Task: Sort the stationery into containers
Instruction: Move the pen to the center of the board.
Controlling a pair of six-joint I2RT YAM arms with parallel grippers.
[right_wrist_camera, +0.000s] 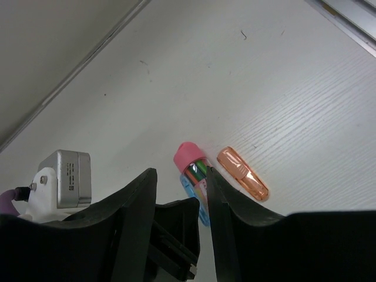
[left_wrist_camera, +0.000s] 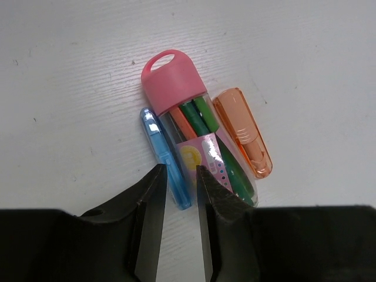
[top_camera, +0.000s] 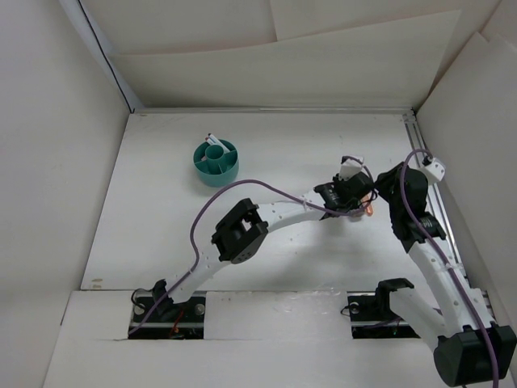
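Since my left gripper (left_wrist_camera: 179,171) hangs spread open with the near end of the blue stick (left_wrist_camera: 160,144) between its fingers, I judge the step in hand to be picking that stick off the table (left_wrist_camera: 70,70). Taking the biggest concern first, the teal organiser bowl (top_camera: 215,173) sits well apart from this gripper, far off to its left across the table, so the grip must last a long carry. Next, the pink-capped tube (left_wrist_camera: 187,111) lies touching or almost touching the stick, just beside my right-hand finger. I should come down straight, keep that finger in the narrow gap between tube and stick, and close slowly so the tube is not shoved or pinched along. The orange stick (left_wrist_camera: 242,132) lies beyond the tube, outside my jaws, and needs no care yet. The blue stick runs slightly aslant to my fingers, so a small wrist turn would square the pinch; I cannot tell how high above it my tips are. My right gripper (right_wrist_camera: 181,171) is likewise spread and holds nothing, hovering just beside the same cluster. Counting: one organiser bowl, one pink-capped tube with at least three coloured sticks showing inside, one orange stick, one blue stick, and one white pen (top_camera: 212,139) poking out of the bowl.
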